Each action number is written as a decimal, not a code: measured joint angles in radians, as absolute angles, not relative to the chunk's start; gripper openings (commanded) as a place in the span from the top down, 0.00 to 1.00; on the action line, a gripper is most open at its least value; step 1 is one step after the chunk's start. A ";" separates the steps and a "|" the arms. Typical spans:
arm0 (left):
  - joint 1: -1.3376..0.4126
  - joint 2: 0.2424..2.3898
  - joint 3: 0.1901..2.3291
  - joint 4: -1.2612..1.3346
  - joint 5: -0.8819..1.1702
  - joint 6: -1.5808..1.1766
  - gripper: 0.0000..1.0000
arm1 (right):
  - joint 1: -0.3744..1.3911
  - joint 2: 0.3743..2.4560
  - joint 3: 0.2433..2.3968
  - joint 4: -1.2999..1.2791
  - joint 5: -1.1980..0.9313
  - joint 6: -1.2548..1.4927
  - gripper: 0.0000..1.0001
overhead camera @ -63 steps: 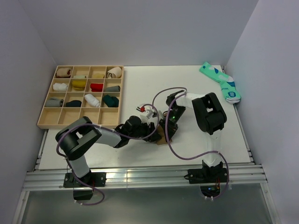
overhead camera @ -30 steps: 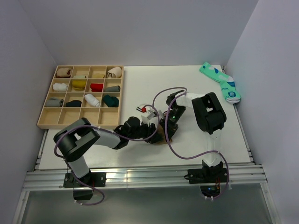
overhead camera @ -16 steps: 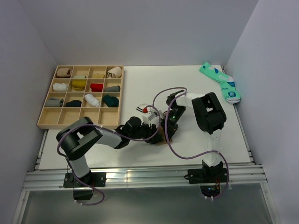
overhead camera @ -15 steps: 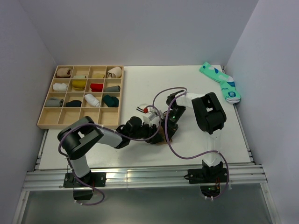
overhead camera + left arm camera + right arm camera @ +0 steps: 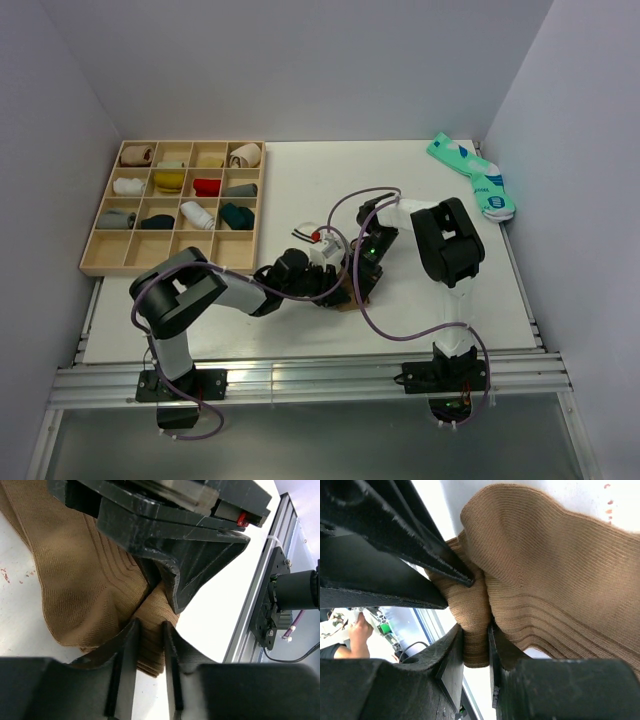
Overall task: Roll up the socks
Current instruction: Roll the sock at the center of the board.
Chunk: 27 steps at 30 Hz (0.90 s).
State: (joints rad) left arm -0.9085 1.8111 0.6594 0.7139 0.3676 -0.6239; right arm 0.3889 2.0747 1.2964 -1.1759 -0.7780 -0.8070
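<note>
A long tan-brown sock lies bunched near the table's middle, mostly hidden under both wrists in the top view. My left gripper is shut on a thick folded edge of this sock. My right gripper is shut on a neighbouring fold of the same sock, facing the left one almost tip to tip. From above, the left gripper and right gripper meet over the sock. A teal pair of socks with white-blue marks lies at the back right corner.
A wooden compartment tray at the back left holds several rolled socks. Purple cables loop over both arms. The table's metal rail runs along the near edge, some way in front of the grippers.
The left arm has crept a little to the right, bringing its wrist closer to the right gripper. The right arm and the teal pair have not moved.
</note>
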 measured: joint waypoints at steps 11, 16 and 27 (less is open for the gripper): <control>-0.918 1.811 0.688 0.656 0.360 -0.630 1.00 | 0.388 2.035 1.260 -1.133 -0.757 -0.760 0.65; -0.921 1.811 0.702 0.624 0.361 -0.654 1.00 | 0.388 1.924 1.206 -1.060 -0.724 -0.726 0.54; -0.925 1.811 0.728 0.553 0.363 -0.728 1.00 | 0.358 1.662 1.119 -0.908 -0.675 -0.659 0.49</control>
